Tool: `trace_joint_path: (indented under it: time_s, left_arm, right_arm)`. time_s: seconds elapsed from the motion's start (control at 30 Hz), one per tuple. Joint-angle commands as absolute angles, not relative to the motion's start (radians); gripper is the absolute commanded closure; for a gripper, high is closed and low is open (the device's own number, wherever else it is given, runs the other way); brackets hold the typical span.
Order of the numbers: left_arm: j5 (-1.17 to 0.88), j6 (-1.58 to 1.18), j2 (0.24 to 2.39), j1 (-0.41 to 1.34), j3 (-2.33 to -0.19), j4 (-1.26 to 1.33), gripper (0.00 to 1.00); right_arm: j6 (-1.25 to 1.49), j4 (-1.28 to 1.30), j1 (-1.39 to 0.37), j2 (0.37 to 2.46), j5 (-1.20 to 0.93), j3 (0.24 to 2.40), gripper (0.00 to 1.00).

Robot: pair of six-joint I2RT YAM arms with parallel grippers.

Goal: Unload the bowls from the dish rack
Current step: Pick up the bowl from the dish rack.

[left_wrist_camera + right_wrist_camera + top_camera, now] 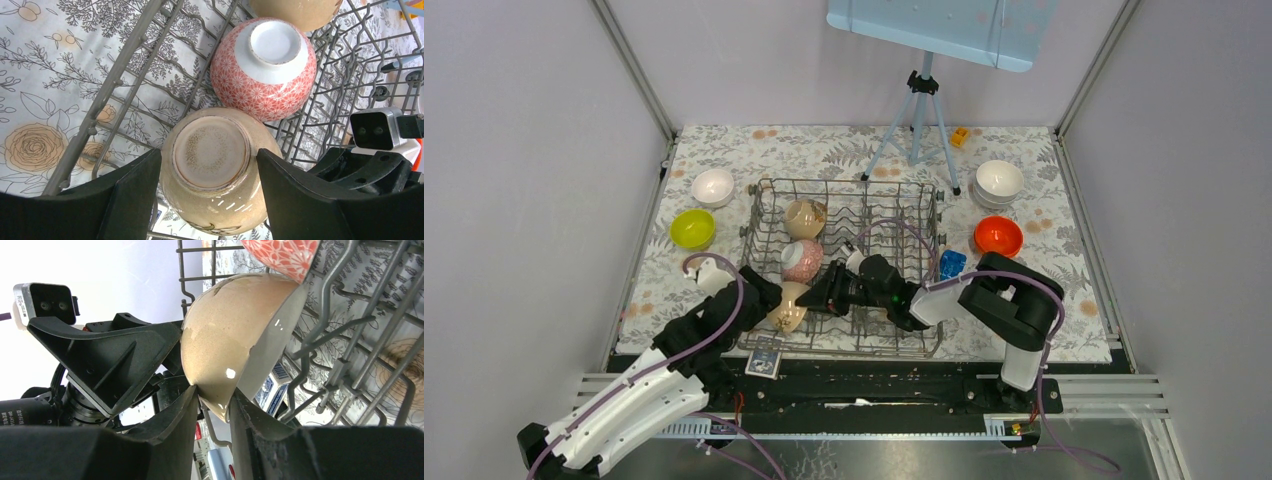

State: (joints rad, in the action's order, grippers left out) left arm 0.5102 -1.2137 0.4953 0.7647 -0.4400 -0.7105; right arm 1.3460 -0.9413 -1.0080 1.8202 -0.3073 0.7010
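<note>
The grey wire dish rack [844, 183] holds three bowls in its left row: a beige one at the back [805, 217], a red-patterned one [802, 260] and a beige one at the front [788, 308]. In the left wrist view the front beige bowl [212, 165] shows its foot. My left gripper [209, 152] is closed on it, with a finger against each side of it. My right gripper [215, 390] is open and narrow, straddling the same bowl's rim [235, 340], one finger outside and one inside. From above, both grippers [769, 297] [821, 297] meet at that bowl.
Left of the rack stand a white bowl [713, 186] and a lime-yellow bowl [692, 228]. On the right are stacked white bowls [999, 180], an orange-red bowl [998, 236] and a blue block [951, 263]. A tripod [919, 120] stands behind; a card box [765, 360] lies in front.
</note>
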Motion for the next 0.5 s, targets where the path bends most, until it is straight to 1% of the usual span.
trace_joint_path:
  time_s: [0.0, 0.47]
  left_arm:
    - [0.500, -1.236, 0.483, 0.768, -0.440, -0.746, 0.26]
    - [0.548, -1.265, 0.471, 0.768, -0.464, -0.789, 0.26]
  right_arm:
    - [1.367, -1.055, -1.017, 1.847, -0.322, 0.756, 0.66]
    - [1.423, -1.196, -1.022, 1.956, -0.394, 0.834, 0.71]
